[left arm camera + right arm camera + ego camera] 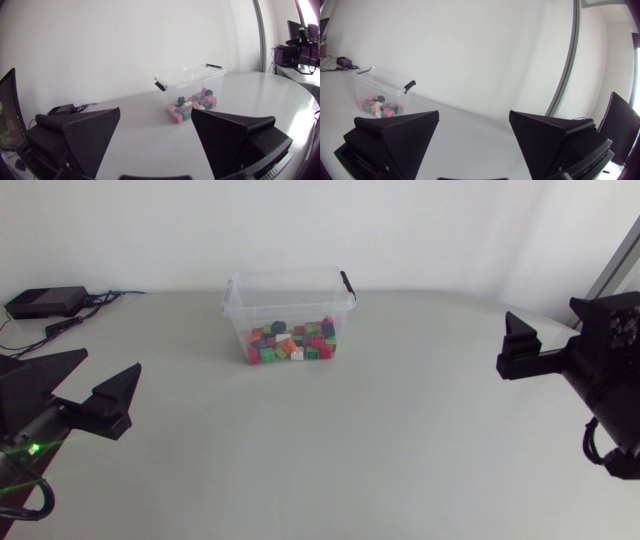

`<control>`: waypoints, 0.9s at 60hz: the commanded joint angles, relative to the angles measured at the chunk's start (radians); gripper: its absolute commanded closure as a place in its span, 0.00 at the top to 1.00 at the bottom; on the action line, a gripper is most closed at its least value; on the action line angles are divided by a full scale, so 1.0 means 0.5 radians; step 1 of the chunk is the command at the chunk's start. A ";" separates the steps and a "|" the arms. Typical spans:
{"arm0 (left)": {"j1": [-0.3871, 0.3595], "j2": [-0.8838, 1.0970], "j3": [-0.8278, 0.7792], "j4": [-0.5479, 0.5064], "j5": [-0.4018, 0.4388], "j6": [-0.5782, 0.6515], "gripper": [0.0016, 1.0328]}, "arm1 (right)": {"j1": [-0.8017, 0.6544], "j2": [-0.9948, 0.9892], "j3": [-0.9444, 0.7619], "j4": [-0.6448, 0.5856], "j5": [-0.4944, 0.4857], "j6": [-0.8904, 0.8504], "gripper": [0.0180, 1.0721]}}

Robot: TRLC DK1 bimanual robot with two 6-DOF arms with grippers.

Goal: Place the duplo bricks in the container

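Observation:
A clear plastic container (295, 307) with black clips stands at the back middle of the white table, with several coloured duplo bricks (292, 342) lying in its bottom. No loose brick shows on the table. My left gripper (108, 365) hangs open and empty at the left edge, far from the container. My right gripper (545, 320) hangs open and empty at the right edge. In the left wrist view the container (190, 74) and its bricks (192, 104) lie ahead of the open gripper (155, 112). In the right wrist view the container (387, 86) stands far ahead, beside the open gripper (474, 114).
A black box (45, 302) with cables sits at the table's back left corner, also seen in the left wrist view as the black box (62, 109). A wide stretch of bare white table (330, 440) lies between the grippers and the container.

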 commanded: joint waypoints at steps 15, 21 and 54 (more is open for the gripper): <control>0.026 -0.248 -0.207 0.079 0.001 -0.026 0.95 | -0.092 -0.263 -0.217 0.035 0.007 -0.077 0.96; 0.035 -0.318 -0.241 0.079 0.001 -0.026 0.95 | -0.095 -0.370 -0.290 0.029 0.004 -0.108 0.96; -0.022 -0.670 -0.453 -0.043 -0.196 -0.261 0.93 | -0.233 -0.971 -0.620 -0.320 -0.271 0.303 0.96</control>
